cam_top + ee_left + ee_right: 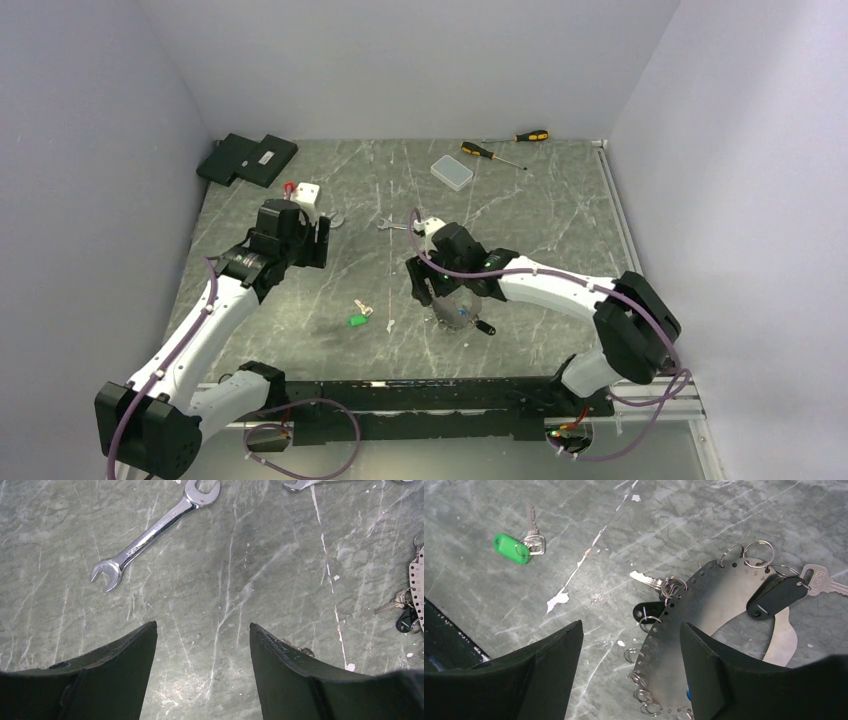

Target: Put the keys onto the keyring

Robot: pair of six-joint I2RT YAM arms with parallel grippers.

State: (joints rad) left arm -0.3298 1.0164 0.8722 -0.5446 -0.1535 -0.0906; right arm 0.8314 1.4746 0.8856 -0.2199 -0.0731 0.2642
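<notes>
keyring (704, 605) lies partly between the right fingers (539, 675), green-tagged key (516, 545) well apart.

On the counter (560, 220), the tagged key (358, 318) lies at lower centre of the overhead view, left of the keyring (458, 311). A spanner (392, 226) lies behind them, at centre. A box (452, 172) and two screwdrivers (492, 152) lie at upper centre. Flat pads (247, 158) occupy the upper left.
</notes>
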